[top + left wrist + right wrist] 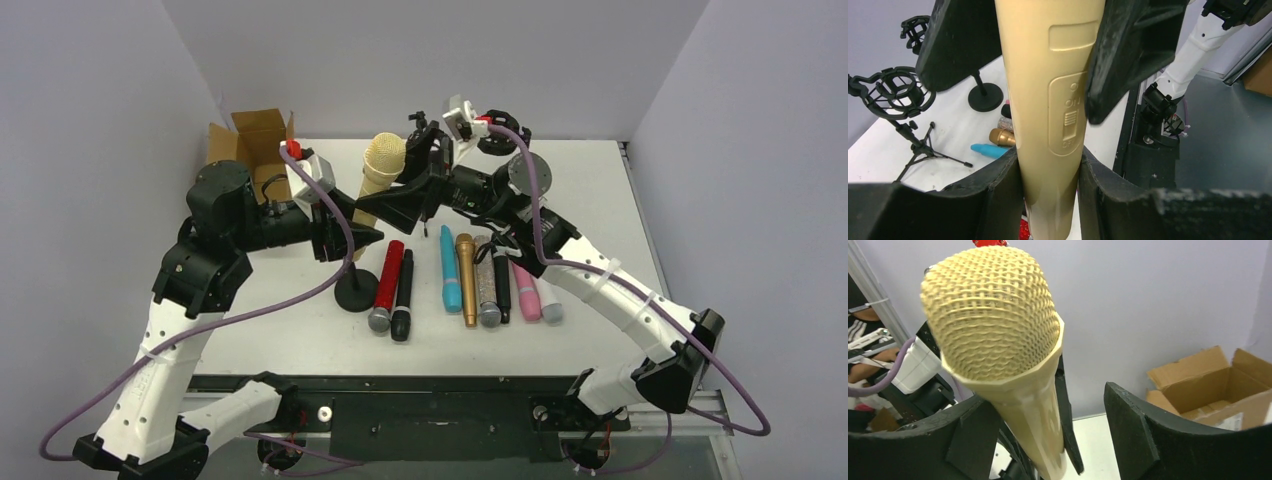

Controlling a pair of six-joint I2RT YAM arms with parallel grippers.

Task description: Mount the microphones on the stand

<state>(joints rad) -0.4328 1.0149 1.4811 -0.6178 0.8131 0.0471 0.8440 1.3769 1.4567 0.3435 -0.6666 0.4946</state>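
Risk: skewed cream microphone (pixel 380 170) tips stand (pixel 355 292) over. Grip: left hand (pixel 1048 187) clamped on body; right hand (pixel 1058 425) open around head.

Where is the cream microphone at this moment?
In the top view the cream microphone stands raised left of centre, gripped by the left hand, above the round-base stand and behind the row of lying microphones.
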